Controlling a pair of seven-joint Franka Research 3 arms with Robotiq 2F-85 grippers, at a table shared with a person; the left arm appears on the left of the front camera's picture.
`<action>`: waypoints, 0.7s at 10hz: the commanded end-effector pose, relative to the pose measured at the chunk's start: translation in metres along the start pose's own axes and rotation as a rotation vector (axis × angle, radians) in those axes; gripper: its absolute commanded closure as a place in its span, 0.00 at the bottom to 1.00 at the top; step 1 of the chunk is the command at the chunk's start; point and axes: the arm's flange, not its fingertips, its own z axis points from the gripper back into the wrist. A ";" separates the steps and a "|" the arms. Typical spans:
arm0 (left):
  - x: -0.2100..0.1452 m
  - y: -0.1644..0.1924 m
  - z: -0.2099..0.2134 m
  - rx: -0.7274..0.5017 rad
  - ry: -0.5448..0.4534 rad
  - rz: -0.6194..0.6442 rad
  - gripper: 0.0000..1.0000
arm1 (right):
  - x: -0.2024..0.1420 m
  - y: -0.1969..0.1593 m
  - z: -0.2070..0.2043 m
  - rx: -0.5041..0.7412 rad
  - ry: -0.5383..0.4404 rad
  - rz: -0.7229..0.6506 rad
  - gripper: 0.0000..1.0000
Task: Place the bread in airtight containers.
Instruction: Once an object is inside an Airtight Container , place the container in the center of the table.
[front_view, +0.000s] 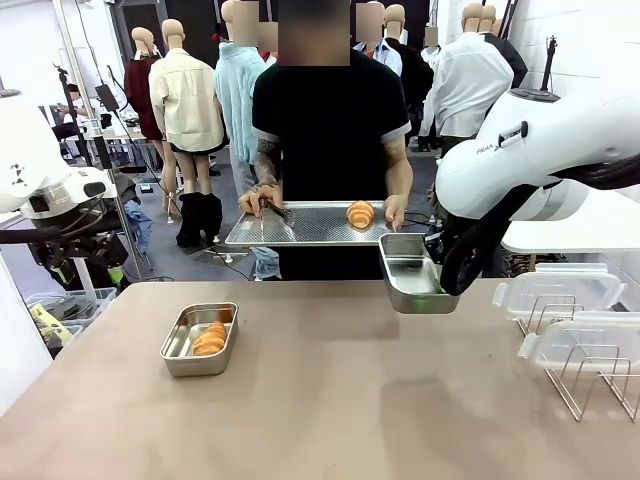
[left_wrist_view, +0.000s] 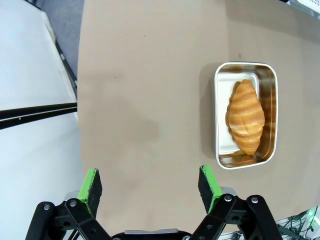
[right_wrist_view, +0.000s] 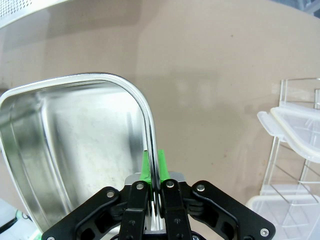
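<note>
over the table (front_view: 350, 400), right tool (right_wrist_view: 153, 164) pinches the empty pan (right_wrist_view: 75, 145).

Perforated tray (front_view: 315, 228) beyond table (front_view: 350, 400); wire rack (front_view: 572, 392) at right; tongs (front_view: 278, 212), perhaps, on tray.

Table (front_view: 350, 400) plain dull tan. Near-left pan (front_view: 196, 366) bare silver steel; croissant (front_view: 209, 338) in it golden-brown, banded with paler ridges. Far tray (front_view: 300, 226) silver, finely dotted with perforations. Right-side lids (front_view: 560, 288) clear, white-rimmed. Left gripper (left_wrist_view: 150, 186) black, pads (left_wrist_view: 91, 184) bright green. Person's shirt (front_view: 330, 130) black.
</note>
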 end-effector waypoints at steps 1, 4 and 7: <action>-0.004 0.000 0.000 0.009 0.000 0.017 0.00 | -0.002 -0.002 0.002 0.002 -0.019 0.011 1.00; -0.004 0.000 0.000 0.009 0.000 0.017 0.00 | -0.002 -0.002 0.002 0.002 -0.019 0.011 1.00; -0.004 0.000 0.000 0.009 0.000 0.017 0.00 | -0.002 -0.002 0.002 0.002 -0.019 0.011 1.00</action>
